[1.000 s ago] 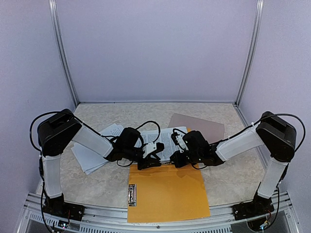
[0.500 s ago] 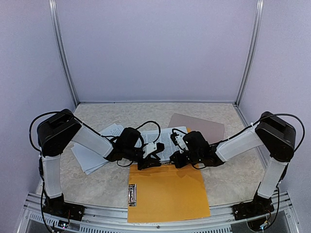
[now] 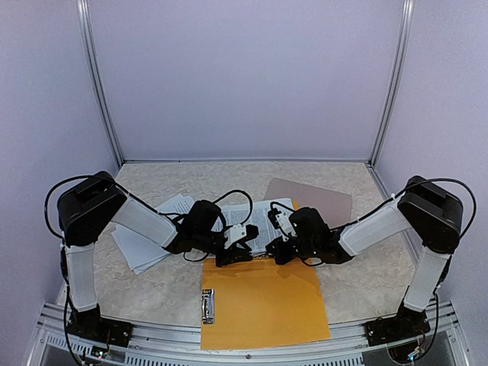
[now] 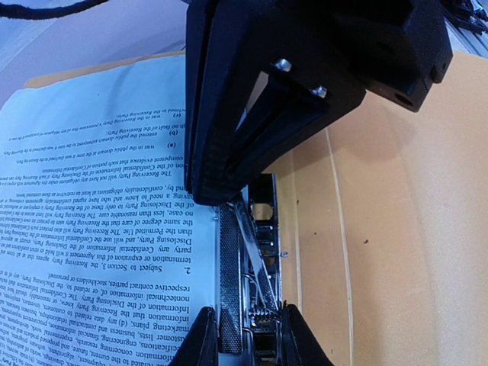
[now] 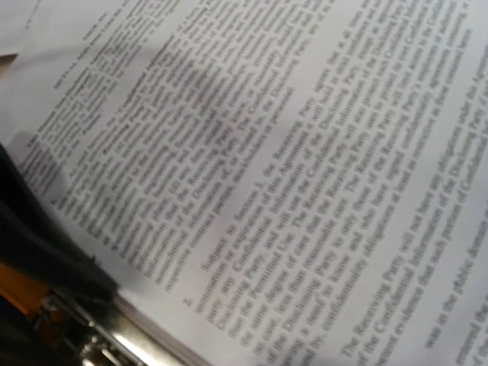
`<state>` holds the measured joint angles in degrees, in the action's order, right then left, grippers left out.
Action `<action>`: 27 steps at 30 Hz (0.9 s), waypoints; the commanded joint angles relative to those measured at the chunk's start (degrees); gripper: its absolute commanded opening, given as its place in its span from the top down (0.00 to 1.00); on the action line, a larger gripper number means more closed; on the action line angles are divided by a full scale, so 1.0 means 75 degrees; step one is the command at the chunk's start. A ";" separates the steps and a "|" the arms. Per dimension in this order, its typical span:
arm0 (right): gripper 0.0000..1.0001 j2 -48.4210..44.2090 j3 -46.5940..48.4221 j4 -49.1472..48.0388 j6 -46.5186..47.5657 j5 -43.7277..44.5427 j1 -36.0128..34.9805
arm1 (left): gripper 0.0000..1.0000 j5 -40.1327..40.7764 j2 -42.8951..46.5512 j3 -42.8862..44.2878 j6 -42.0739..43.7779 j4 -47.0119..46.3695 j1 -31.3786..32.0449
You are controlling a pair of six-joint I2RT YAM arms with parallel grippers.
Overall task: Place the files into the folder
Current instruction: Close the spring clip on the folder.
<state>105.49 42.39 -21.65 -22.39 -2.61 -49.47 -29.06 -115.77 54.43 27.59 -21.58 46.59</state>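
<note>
The orange folder point(image 3: 263, 305) lies open at the near middle. A stack of files point(image 3: 263, 219) lies on its far half. In the left wrist view the files point(image 4: 91, 191) lie left of the folder's metal clip point(image 4: 255, 252), on the orange cover point(image 4: 396, 229). My left gripper point(image 3: 235, 253) straddles that clip, its fingers closed against both sides point(image 4: 250, 339). My right gripper point(image 3: 276, 250) faces it, with its tips together on the files' edge by the clip point(image 4: 221, 191). The right wrist view shows printed sheets point(image 5: 305, 152), the clip point(image 5: 114, 335) and a bit of the orange cover; one of its own fingers is visible at the left edge.
More loose files point(image 3: 141, 244) lie fanned out on the table at the left, under the left arm. A taupe cover point(image 3: 320, 200) lies at the back right. A second metal clip point(image 3: 207, 305) sits on the near orange cover. Walls enclose the table.
The right arm has shifted very slightly to the left. Nothing else has visibly changed.
</note>
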 commanded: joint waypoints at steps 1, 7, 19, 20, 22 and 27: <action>1.00 0.1197 -0.0741 0.2787 0.0248 -0.0093 -0.0092 | 0.78 -0.0100 -0.0082 -0.0106 0.0137 0.0586 0.0269; 1.00 0.1148 -0.0924 0.2768 -0.0343 0.0024 -0.0090 | 0.78 -0.0113 -0.0034 -0.0121 0.0212 0.0787 0.0266; 1.00 0.0558 -0.1073 0.2563 -0.0328 0.0420 -0.0479 | 0.78 0.0075 -0.0022 -0.0063 0.0174 0.0897 0.0269; 1.00 0.0485 -0.1000 0.2659 -0.0330 0.0431 -0.0500 | 0.78 0.0088 -0.0031 -0.0054 0.0176 0.0903 0.0278; 1.00 0.0307 -0.0901 0.2796 -0.0342 0.0449 -0.0538 | 0.78 0.0109 -0.0051 -0.0034 0.0175 0.0918 0.0280; 1.00 -0.0007 -0.0609 0.3164 -0.0308 0.0452 -0.0552 | 0.78 0.0119 -0.0101 0.0002 0.0176 0.0933 0.0292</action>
<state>102.48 40.53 -21.82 -26.55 2.22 -51.81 -27.99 -115.39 54.59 29.04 -20.78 47.53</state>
